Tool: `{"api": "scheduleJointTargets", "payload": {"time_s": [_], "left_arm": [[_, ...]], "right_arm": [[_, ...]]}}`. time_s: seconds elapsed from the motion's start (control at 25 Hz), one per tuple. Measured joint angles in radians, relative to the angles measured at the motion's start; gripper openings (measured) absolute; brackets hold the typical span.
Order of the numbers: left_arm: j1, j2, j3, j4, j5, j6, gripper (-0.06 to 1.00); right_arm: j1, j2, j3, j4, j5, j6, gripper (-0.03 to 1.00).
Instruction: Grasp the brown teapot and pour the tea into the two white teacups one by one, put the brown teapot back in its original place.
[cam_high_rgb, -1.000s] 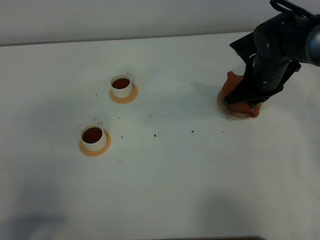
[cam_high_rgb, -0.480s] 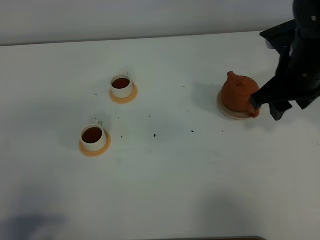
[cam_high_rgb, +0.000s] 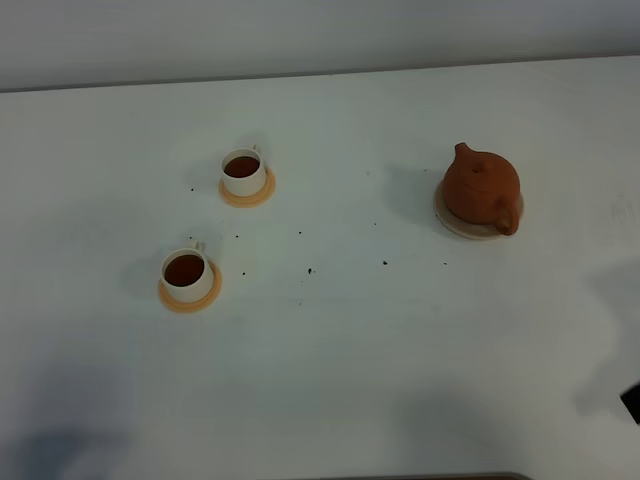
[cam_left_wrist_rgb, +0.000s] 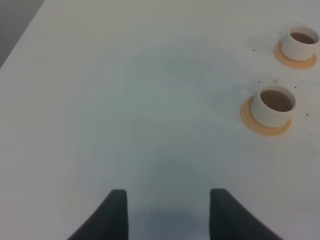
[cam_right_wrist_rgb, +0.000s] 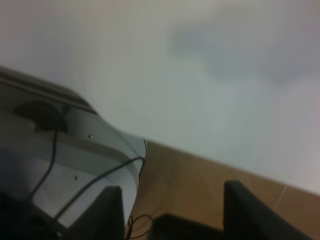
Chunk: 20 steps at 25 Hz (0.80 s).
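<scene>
The brown teapot (cam_high_rgb: 481, 187) stands upright on its pale beige disc (cam_high_rgb: 446, 216) at the right of the table, with no gripper touching it. Two white teacups, the far one (cam_high_rgb: 243, 171) and the near one (cam_high_rgb: 187, 272), sit on orange saucers at the left and hold dark tea. In the left wrist view both cups (cam_left_wrist_rgb: 273, 104) (cam_left_wrist_rgb: 300, 42) show ahead of my left gripper (cam_left_wrist_rgb: 167, 216), which is open and empty over bare table. My right gripper (cam_right_wrist_rgb: 172, 215) is open with nothing between its fingers, past the table's edge and far from the teapot.
Small dark specks (cam_high_rgb: 309, 270) lie scattered between the cups and the teapot. A dark bit of the right arm (cam_high_rgb: 632, 401) shows at the lower right edge. The right wrist view shows brown floor (cam_right_wrist_rgb: 200, 185) and a grey base with cables (cam_right_wrist_rgb: 60, 170).
My right gripper opened off the teapot's handle and the arm pulled away to the right, almost out of the high view. The teapot stays on its disc. The cups have not moved.
</scene>
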Motion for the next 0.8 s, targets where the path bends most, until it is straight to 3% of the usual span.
{"api": "scheduleJointTargets", "payload": {"time_s": [0.32, 0.8], "left_arm": [[0.000, 0.000, 0.000, 0.000, 0.000, 0.000, 0.38], [0.000, 0.000, 0.000, 0.000, 0.000, 0.000, 0.38]], "right_arm": [[0.000, -0.328, 0.222, 0.029, 0.003, -0.003, 0.42], [0.000, -0.601, 0.232, 0.073, -0.001, -0.030, 0.42]]}}
